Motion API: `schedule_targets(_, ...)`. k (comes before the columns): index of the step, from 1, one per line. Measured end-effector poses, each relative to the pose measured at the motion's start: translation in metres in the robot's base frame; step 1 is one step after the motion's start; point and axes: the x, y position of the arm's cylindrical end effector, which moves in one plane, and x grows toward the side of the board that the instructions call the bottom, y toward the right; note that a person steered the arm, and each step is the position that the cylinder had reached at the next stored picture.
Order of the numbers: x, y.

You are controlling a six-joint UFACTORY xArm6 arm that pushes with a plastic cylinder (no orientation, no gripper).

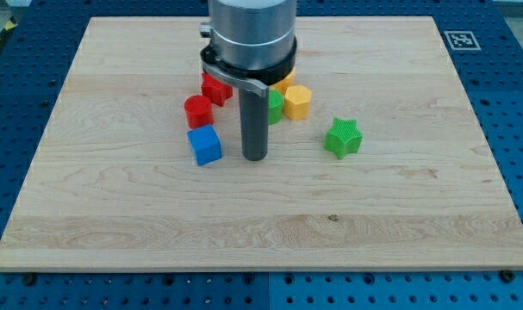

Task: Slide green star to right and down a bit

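My tip (255,157) is being parked well left of the green star (343,138), beside the blue cube (205,145); no claw's fitted, so nothing's being gripped. An off-centre push risks the star being spun away.

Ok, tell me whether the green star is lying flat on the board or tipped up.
Flat. The green star rests on the wooden board with its star face upward, alone, right of my tip.

No words, numbers or brand names are showing legibly anywhere. A small black-and-white square marker (460,40), a coded pattern rather than text, is sitting at the worktop's (244,224) top right corner.
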Motion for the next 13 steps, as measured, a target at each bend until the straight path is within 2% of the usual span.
schedule_targets(1,-0.003,-0.026)
schedule_targets(3,-0.008,-0.038)
schedule_targets(6,-0.008,0.074)
schedule_targets(8,-0.024,0.078)
schedule_targets(11,-0.039,0.122)
schedule_targets(13,-0.066,0.14)
